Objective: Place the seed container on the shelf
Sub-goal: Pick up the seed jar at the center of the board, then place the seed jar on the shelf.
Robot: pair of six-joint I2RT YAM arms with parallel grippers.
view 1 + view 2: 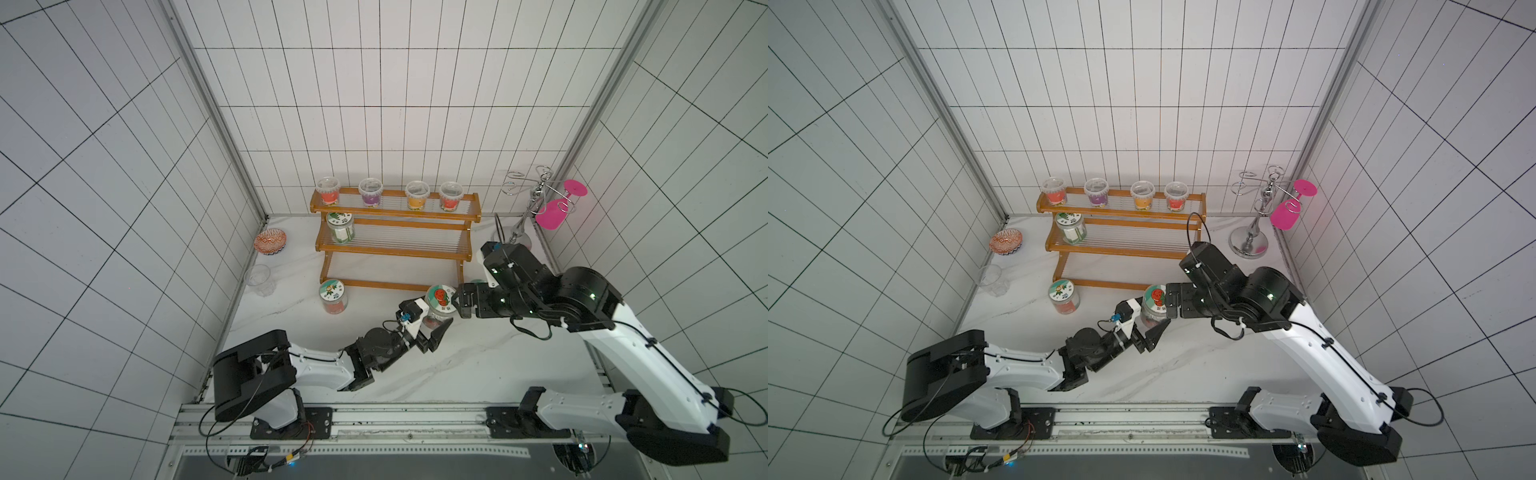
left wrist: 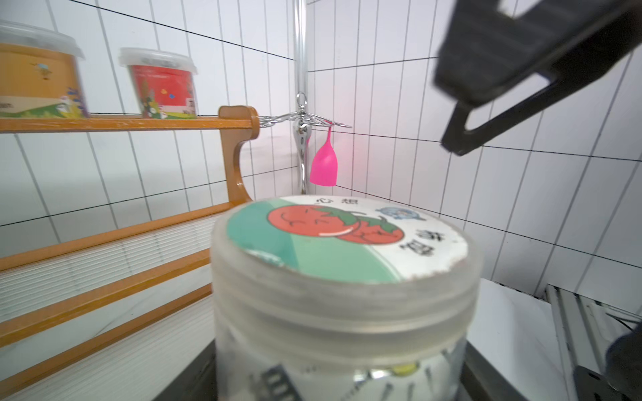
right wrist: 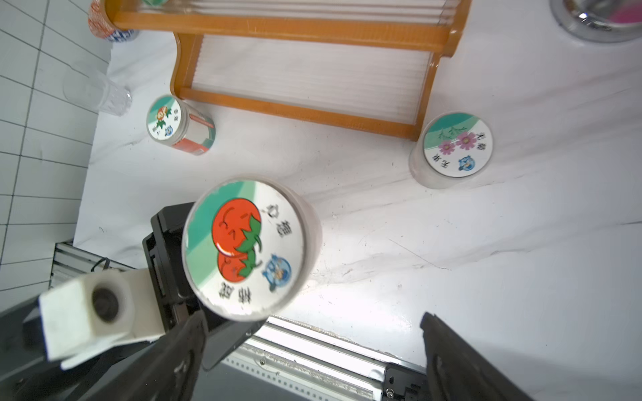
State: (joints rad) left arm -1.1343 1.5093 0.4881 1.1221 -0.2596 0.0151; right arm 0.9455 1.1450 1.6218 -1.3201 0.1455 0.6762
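The seed container (image 1: 439, 301) (image 1: 1154, 301) is a clear jar with a tomato picture on its round lid (image 3: 246, 246) (image 2: 340, 260). It is held upright in the air just in front of the right end of the shelf (image 1: 395, 253) (image 1: 1121, 249), an orange-brown stepped rack. My left gripper (image 1: 430, 322) (image 1: 1148, 320) (image 2: 340, 375) is shut on the jar's body below the lid, one black finger on each side. My right gripper (image 1: 459, 301) (image 3: 312, 347) hangs open just right of and above the lid, touching nothing. One of its fingers (image 2: 503, 69) shows in the left wrist view.
A similar jar (image 1: 333, 296) stands by the shelf's left foot, another with a flower lid (image 3: 457, 145) by its right foot, and one (image 1: 340, 226) on the middle tier. Several tubs (image 1: 328, 191) line the top tier. A patterned bowl (image 1: 270, 242), clear glass (image 1: 259, 279) and chrome stand with pink glass (image 1: 552, 214) flank it.
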